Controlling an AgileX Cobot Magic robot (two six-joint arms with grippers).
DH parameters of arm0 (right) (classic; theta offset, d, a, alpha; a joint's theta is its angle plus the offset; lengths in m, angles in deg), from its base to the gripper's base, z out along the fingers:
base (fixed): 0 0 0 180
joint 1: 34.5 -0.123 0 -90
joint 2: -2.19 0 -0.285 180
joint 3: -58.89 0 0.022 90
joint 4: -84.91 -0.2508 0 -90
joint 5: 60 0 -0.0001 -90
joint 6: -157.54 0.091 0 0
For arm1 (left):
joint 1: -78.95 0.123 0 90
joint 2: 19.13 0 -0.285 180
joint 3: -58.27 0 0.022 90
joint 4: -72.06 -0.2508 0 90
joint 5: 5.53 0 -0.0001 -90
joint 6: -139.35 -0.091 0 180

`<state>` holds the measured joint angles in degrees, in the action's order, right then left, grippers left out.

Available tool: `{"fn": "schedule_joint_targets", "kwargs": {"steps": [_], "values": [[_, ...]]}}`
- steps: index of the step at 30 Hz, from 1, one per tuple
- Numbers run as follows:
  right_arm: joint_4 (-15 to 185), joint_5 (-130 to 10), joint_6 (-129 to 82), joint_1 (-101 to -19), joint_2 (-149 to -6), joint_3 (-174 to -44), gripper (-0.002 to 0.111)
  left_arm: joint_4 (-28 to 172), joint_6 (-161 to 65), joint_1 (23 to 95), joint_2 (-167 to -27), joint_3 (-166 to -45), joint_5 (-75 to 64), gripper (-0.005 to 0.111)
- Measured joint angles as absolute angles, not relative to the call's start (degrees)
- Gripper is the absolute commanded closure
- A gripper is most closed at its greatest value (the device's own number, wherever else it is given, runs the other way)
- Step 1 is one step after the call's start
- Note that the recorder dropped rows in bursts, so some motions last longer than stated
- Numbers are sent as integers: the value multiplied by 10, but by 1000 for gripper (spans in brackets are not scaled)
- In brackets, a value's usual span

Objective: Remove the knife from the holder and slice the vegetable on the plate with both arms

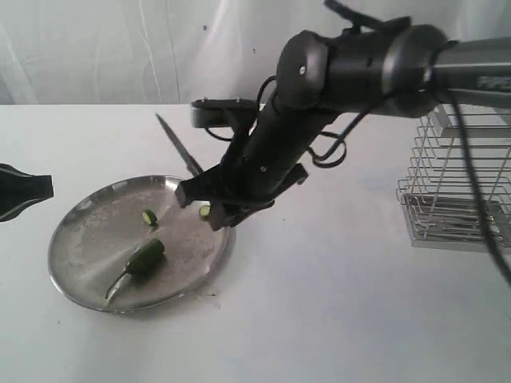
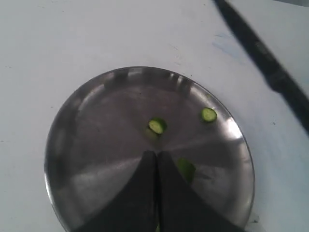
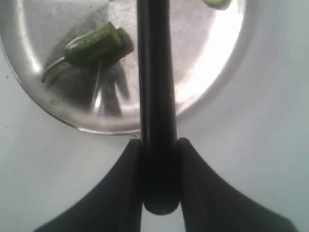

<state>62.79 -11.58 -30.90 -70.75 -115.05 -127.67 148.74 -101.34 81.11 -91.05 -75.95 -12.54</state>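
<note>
The dark green vegetable (image 1: pixel 145 257) lies on the steel plate (image 1: pixel 80 239), its stem toward the front rim. Two cut slices (image 1: pixel 149 217) (image 1: pixel 205 211) lie farther back. My right gripper (image 1: pixel 209 203) hovers over the plate's right rim, shut on the knife's black handle (image 3: pixel 155 96). The blade (image 1: pixel 177 145) points up and to the back left, off the plate. The right wrist view shows the vegetable (image 3: pixel 94 44) beside the handle. My left gripper (image 1: pixel 49 189) is shut and empty at the left edge, left of the plate (image 2: pixel 96 111); its fingertips (image 2: pixel 155 154) partly hide the vegetable (image 2: pixel 186 169).
The wire holder (image 1: pixel 459 183) stands at the right, behind the right arm's forearm. The right arm reaches across the middle of the white table. In the left wrist view the knife (image 2: pixel 260 50) crosses beyond the plate's rim.
</note>
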Motion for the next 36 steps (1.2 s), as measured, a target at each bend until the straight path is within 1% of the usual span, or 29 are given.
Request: {"fn": "schedule_joint_targets", "kwargs": {"steps": [6,8,13,18,20,26,28,30,34,36], "values": [[577,-103,-343,-712,-1247,-1301,107,1485,-1022,811,-911,-760,-136,107],[577,-98,-347,-712,-1266,-1301,103,1485,-1023,811,-911,-760,-136,107],[557,-108,-382,-712,-1277,-1301,88,1486,-1023,811,-911,-760,-136,107],[519,-135,-395,-712,-1277,-1301,81,1486,-1023,811,-911,-760,-136,107],[513,-129,-396,-712,-1277,-1301,80,1485,-1023,811,-911,-760,-136,107],[528,-71,-396,-711,-1266,-1303,81,1481,-1041,811,-911,-760,-158,107],[543,-55,-396,-707,-1247,-1303,82,1481,-1052,811,-911,-760,-171,107],[572,-48,-397,-701,-1211,-1303,88,1480,-1059,811,-911,-760,-178,107],[682,-70,-365,-679,-1113,-1303,108,1480,-1063,811,-911,-747,-182,107],[751,-92,-319,-659,-1055,-1303,108,1479,-1064,811,-911,-735,-182,107]]}}
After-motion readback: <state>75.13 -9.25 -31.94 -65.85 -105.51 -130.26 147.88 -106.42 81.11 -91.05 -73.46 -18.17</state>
